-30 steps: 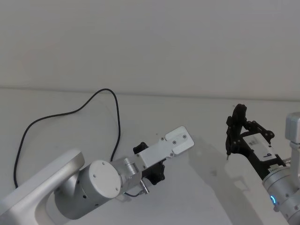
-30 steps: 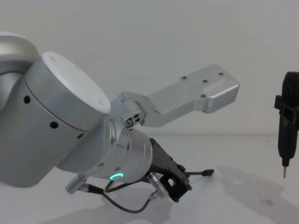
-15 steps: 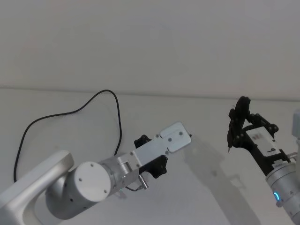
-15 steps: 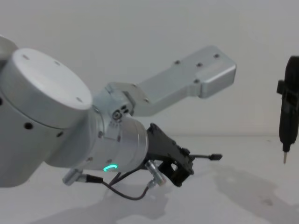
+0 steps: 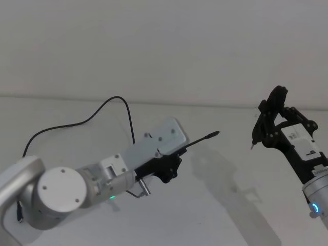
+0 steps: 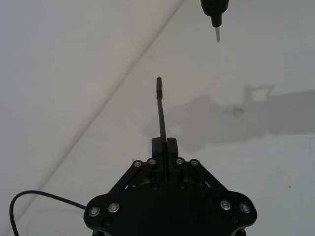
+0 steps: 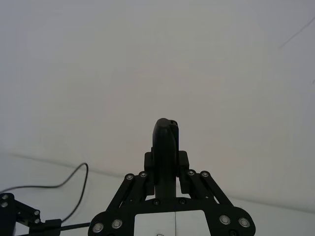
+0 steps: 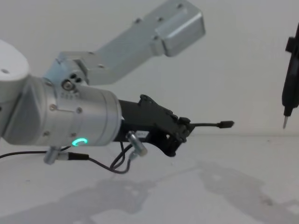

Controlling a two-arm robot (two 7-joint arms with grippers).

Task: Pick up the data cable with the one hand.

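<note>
Across the foreground we note a plain white counter (image 5: 230, 215), matte, carrying soft shadows of both arms. A bare pale-grey wall (image 5: 154, 46) meets it behind in a straight seam.

Left pincer (image 5: 177, 155): black, angular, on a silver cylinder with a green ring light (image 8: 79, 141). It hangs above the counter left of centre, closed on the long thin black data cable (image 5: 202, 139) just behind its small plug. The plug end juts forward past the fingertips, clear of the surface.

Right pincer (image 7: 166, 158): high at the right, clamped on a slim dark pointed tool (image 8: 290, 88) with a thin metal tip, tip down, well apart from the plug.

The head view gives us the rest of the cord, running back behind the left arm and looping over the counter toward the left edge. From the chest view we get the side-on height, the cord stub roughly level in the air, plus a short dark wire (image 8: 117, 171) with silver connectors drooping under the left wrist. Along the left wrist view, the cord lies straight between the closed fingers.
</note>
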